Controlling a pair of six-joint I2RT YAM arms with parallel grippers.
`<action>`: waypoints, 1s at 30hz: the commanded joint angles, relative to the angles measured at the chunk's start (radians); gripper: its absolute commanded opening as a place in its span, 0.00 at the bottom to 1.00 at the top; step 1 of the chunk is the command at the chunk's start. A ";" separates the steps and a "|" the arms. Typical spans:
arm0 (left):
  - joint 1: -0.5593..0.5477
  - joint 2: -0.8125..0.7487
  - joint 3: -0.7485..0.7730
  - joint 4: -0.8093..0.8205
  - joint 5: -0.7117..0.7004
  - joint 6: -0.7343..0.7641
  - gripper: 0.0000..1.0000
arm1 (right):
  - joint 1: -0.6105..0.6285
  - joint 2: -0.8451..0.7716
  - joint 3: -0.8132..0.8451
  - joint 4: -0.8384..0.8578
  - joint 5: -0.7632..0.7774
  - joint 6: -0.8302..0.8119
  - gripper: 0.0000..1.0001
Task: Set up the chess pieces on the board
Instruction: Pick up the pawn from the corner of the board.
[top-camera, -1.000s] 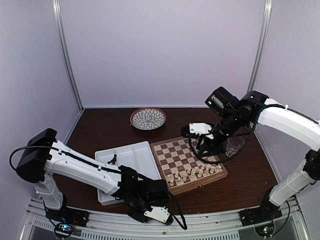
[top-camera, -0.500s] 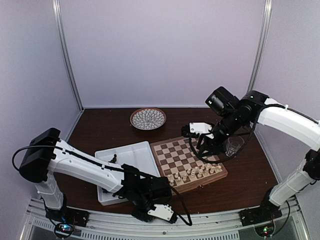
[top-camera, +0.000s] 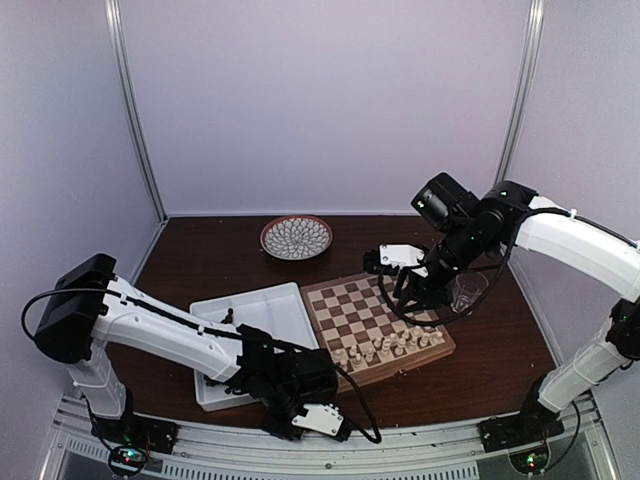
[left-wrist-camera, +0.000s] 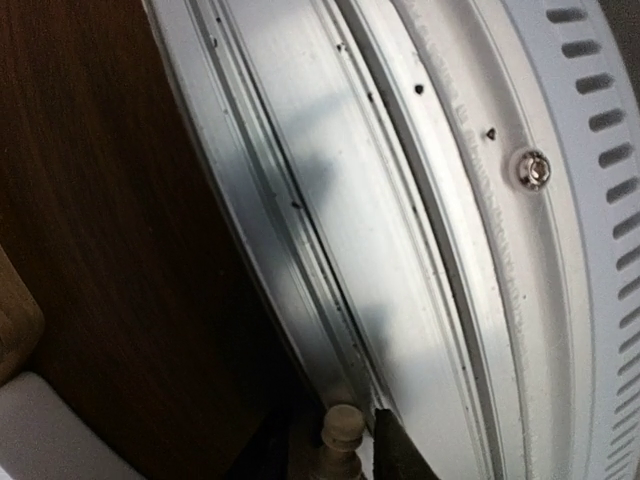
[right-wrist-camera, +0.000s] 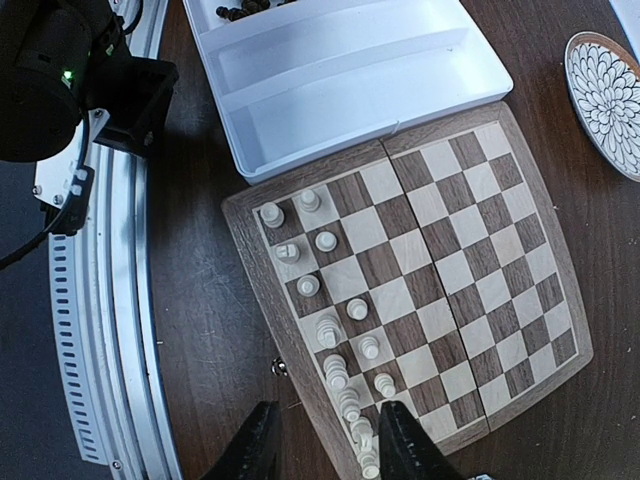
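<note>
This is a robot test cell in a lab, not a home. Plain pale wall panels (top-camera: 320, 100) close in behind and to either side of the right claw (right-wrist-camera: 330, 440), joined by bare aluminium corner posts (top-camera: 135, 110). Right under the left claw (left-wrist-camera: 350, 455) runs a slotted aluminium rail (left-wrist-camera: 450, 250) with a screw head, edging the dark table (top-camera: 200, 250). Back from both claws, bolted arm bases (top-camera: 125, 432) show small lit status lights (top-camera: 127, 457).

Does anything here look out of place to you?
Yes: a cream chess piece sits at the left tool, over the metal rail at the table's near edge, well off the board.
</note>
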 joint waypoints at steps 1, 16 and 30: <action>0.012 -0.014 -0.043 -0.031 -0.036 -0.026 0.28 | -0.007 0.004 0.006 -0.001 -0.015 0.009 0.37; 0.020 -0.021 -0.044 -0.035 -0.054 -0.040 0.17 | -0.008 0.009 0.007 0.000 -0.019 0.009 0.36; 0.020 -0.037 -0.065 -0.062 -0.170 -0.085 0.22 | -0.008 0.002 0.004 0.003 -0.021 0.011 0.36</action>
